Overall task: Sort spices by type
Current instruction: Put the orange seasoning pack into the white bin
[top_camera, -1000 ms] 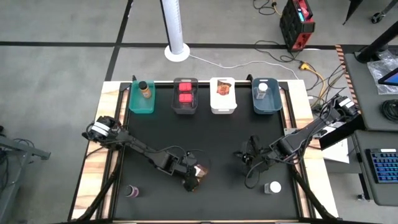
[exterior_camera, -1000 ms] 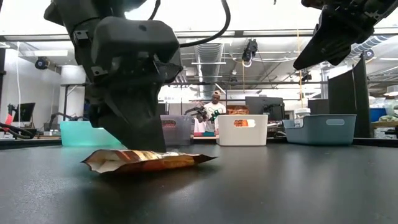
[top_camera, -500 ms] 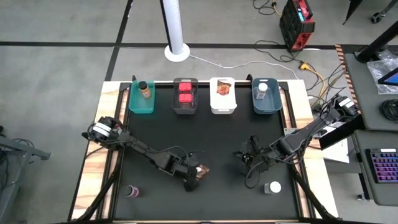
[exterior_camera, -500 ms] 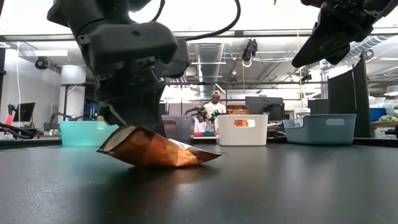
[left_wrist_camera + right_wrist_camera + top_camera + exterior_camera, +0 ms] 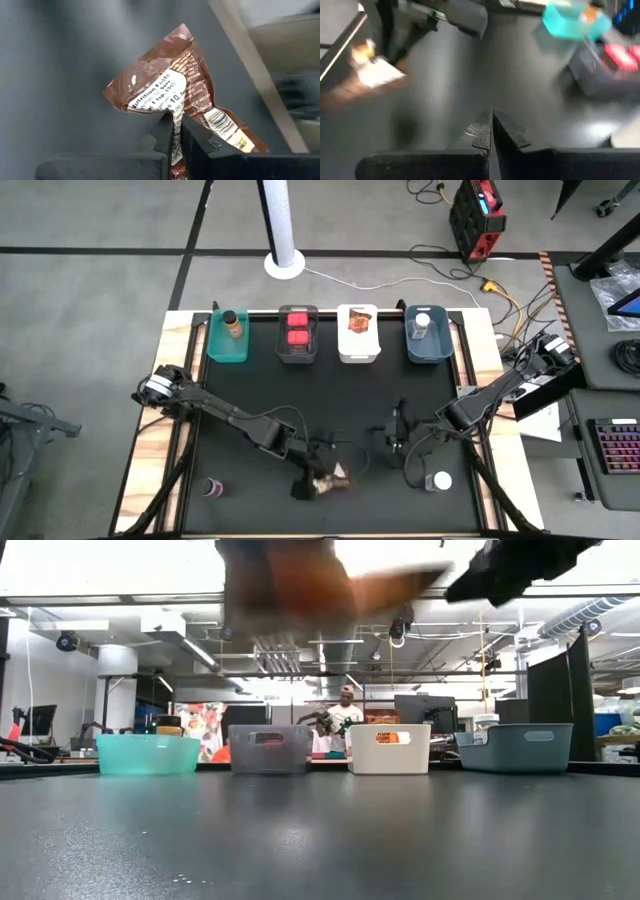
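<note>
Left end effector [image 5: 176,131] pinches packet [image 5: 176,92] edge, packet hanging lengthwise.

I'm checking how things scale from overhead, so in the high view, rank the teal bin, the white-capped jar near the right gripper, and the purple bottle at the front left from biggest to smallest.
1. teal bin, clearly largest.
2. white-capped jar and purple bottle: they look about alike, too close to rank.

The packet [image 5: 172,92] in the dark left pincer [image 5: 174,131] is shiny brown with a white label, black print and a barcode; the desk [image 5: 250,400] is black.
</note>
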Robot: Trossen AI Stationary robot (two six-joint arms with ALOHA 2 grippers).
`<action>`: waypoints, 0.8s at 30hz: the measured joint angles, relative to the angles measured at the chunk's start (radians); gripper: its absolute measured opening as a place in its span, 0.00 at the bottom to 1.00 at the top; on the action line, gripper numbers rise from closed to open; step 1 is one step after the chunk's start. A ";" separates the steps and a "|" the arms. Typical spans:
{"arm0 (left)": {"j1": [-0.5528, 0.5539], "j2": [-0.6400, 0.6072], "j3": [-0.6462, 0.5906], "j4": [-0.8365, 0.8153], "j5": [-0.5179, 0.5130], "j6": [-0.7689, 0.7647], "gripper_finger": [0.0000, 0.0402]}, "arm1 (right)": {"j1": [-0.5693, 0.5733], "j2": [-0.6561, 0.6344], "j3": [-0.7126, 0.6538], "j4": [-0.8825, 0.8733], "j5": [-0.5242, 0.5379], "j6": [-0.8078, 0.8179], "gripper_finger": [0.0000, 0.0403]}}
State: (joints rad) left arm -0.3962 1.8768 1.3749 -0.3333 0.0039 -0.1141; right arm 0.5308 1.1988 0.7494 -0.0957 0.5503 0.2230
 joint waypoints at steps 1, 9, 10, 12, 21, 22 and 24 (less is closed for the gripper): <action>0.004 -0.006 0.005 0.017 0.061 0.035 0.02 | 0.004 0.000 0.000 0.018 0.000 -0.040 0.02; 0.071 -0.061 -0.110 0.262 0.427 0.151 0.01 | 0.087 0.000 0.000 0.154 0.001 -0.267 0.02; 0.078 -0.067 -0.143 0.325 0.459 0.156 0.01 | 0.098 0.001 0.000 0.159 0.002 -0.293 0.02; 0.093 -0.075 -0.210 0.464 0.517 0.157 0.00 | 0.119 0.015 0.000 0.176 0.002 -0.359 0.02; 0.160 -0.078 -0.336 0.743 0.589 -0.020 0.00 | 0.163 0.179 0.058 0.331 0.025 -0.711 0.05; 0.159 -0.078 -0.336 0.743 0.590 -0.021 0.00 | 0.163 0.200 0.074 0.333 0.049 -0.724 0.06; 0.159 -0.078 -0.337 0.748 0.590 -0.015 0.00 | 0.161 0.240 0.114 0.337 0.077 -0.760 0.10</action>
State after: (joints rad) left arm -0.2376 1.7985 1.0379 0.4150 0.5939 -0.1291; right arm 0.6914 1.4386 0.8630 0.2409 0.6269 -0.5368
